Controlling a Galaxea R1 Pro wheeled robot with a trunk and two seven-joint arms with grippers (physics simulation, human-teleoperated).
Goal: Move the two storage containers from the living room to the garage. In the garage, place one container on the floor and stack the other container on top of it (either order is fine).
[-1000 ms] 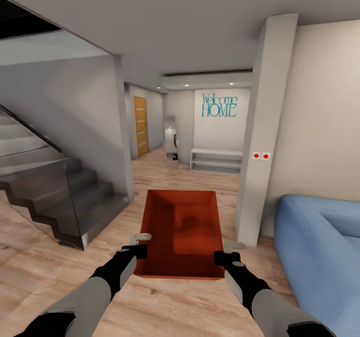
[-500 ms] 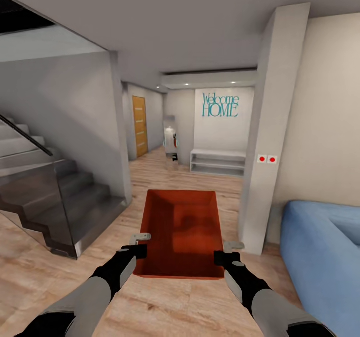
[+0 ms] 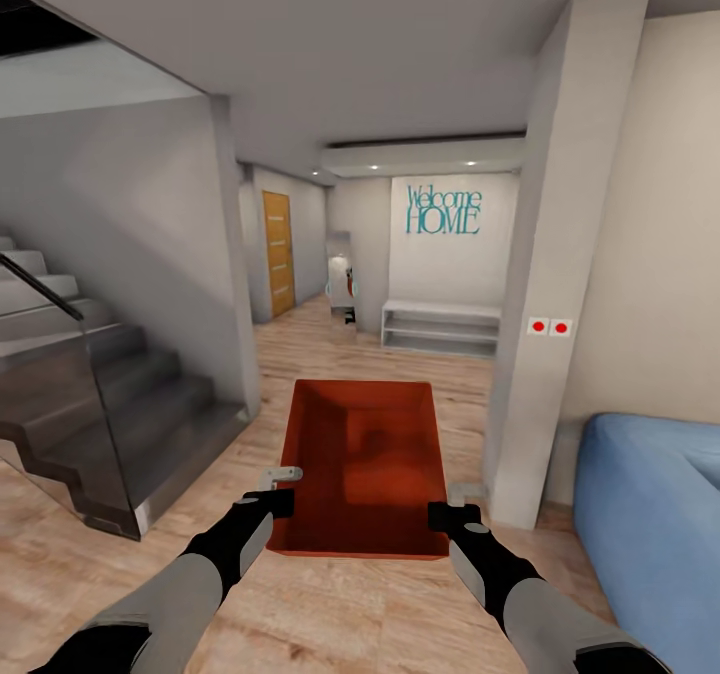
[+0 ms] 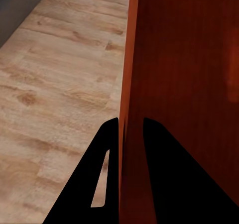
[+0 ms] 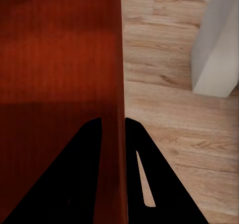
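Ahead of you, down the hallway, teal lettering [image 3: 441, 210] on the white far wall [image 3: 450, 274] reads "Welcome HOME", set in two lines: "Welcome" in thin mixed-case letters above, "HOME" in capitals below. It hangs above a low white shelf unit [image 3: 440, 326]. On the grey pillar [image 3: 560, 284] to your right, two small white plates [image 3: 549, 327] each carry a plain red dot, with no legible characters. You have no other readable text, brand or number anywhere before you.
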